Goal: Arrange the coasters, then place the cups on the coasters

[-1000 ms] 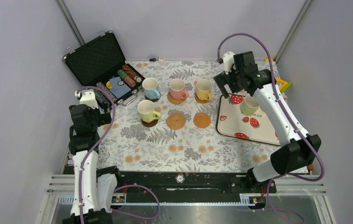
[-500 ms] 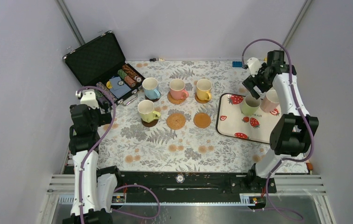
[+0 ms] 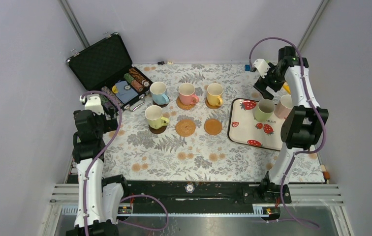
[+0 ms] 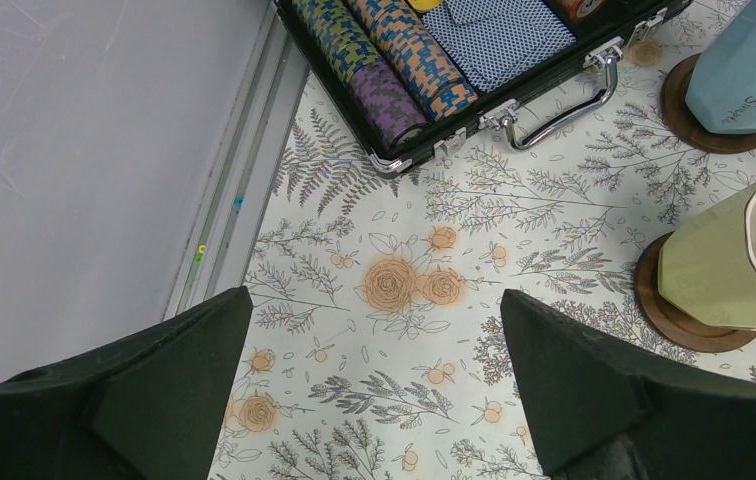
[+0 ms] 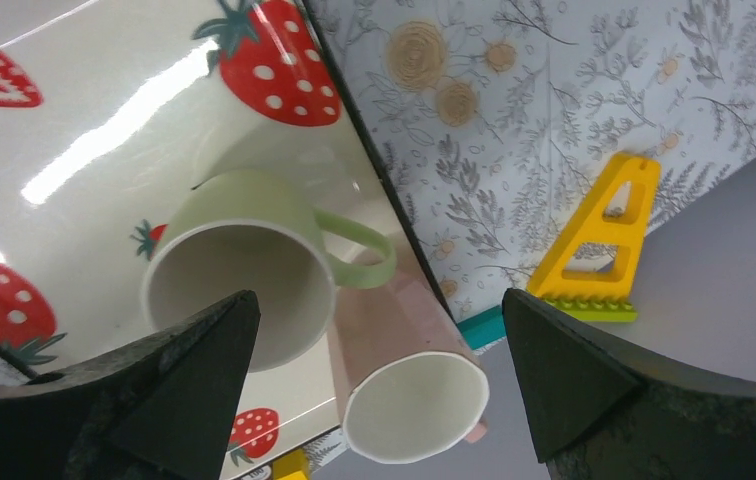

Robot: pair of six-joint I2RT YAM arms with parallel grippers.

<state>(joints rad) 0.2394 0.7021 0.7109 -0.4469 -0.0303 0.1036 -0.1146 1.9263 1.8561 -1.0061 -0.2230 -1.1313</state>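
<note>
Four cups stand on coasters: a blue cup [image 3: 159,92] and a pale green cup [image 3: 153,117] on dark brown coasters [image 3: 157,130], a pink cup [image 3: 187,92] and a yellow cup [image 3: 214,93] on tan ones. Two tan coasters [image 3: 185,127] [image 3: 213,127] lie bare. A green cup [image 3: 263,110] [image 5: 244,270] and a light pink cup [image 3: 285,105] [image 5: 404,370] stand side by side on the strawberry tray [image 3: 247,132]. My right gripper [image 3: 264,90] [image 5: 379,300] hangs open above those two, holding nothing. My left gripper [image 3: 109,112] [image 4: 374,300] is open over the cloth, left of the pale green cup [image 4: 734,260].
An open black case [image 3: 106,66] [image 4: 424,60] of poker chips sits at the back left, close to my left gripper. A yellow toy piece [image 5: 599,240] lies past the tablecloth's far right edge. Grey walls close in on both sides.
My right arm swung from beside the yellow cup to the right, and now hovers over the two cups on the tray. The left arm has not moved.
</note>
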